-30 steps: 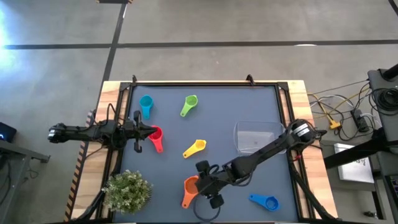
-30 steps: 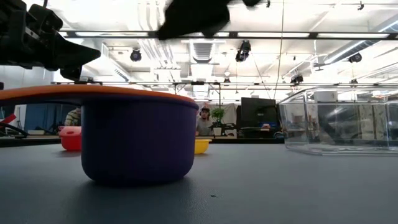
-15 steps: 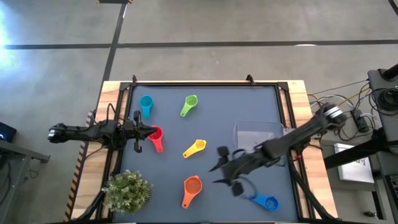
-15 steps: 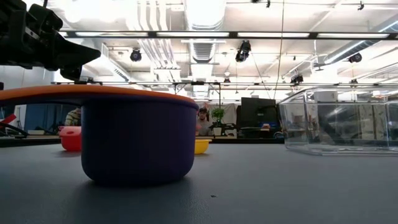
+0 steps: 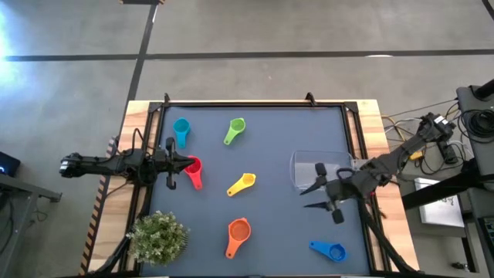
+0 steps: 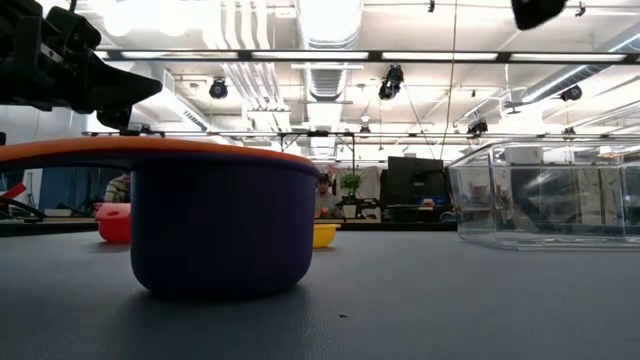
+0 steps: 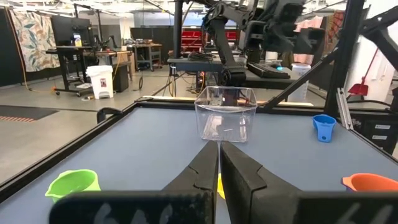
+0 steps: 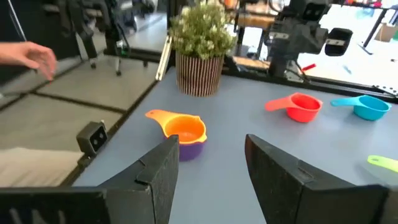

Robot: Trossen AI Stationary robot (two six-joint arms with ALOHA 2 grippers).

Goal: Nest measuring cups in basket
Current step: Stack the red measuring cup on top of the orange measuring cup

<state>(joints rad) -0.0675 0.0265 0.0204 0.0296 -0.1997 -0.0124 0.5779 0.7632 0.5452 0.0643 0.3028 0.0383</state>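
While the right pincer (image 5: pixel 315 195) hangs open and empty just beside the near edge of the clear see-through plastic basket (image 5: pixel 340 164), the closest loose cup is the small blue plastic scoop (image 5: pixel 330 250). It lies on the desk near the pincer, closer to the front edge of the desk and a little toward the right arm's side. Its short flat handle points toward the middle of the desk, so its long way runs almost across the desk. The right arm is much nearer to it than the left arm.

The orange scoop sitting inside a purple scoop (image 5: pixel 238 231) rests farther toward the left side, near the green potted plant (image 5: pixel 158 237). The yellow scoop (image 5: pixel 241 184), red scoop (image 5: pixel 193 171), teal scoop (image 5: pixel 181 130) and green scoop (image 5: pixel 235 130) lie well apart from the basket. The basket looks empty, so I think most of the job is still to do.

The left pincer (image 7: pixel 219 163) is shut and holds nothing. It waits at the left side, just beside the red scoop.

The desk (image 5: pixel 270 139) has a flat dark blue-grey top with a wooden rim. Beyond it is a big workshop with bright ceiling lights, and a person's hand (image 8: pixel 28 55) shows off to one side.
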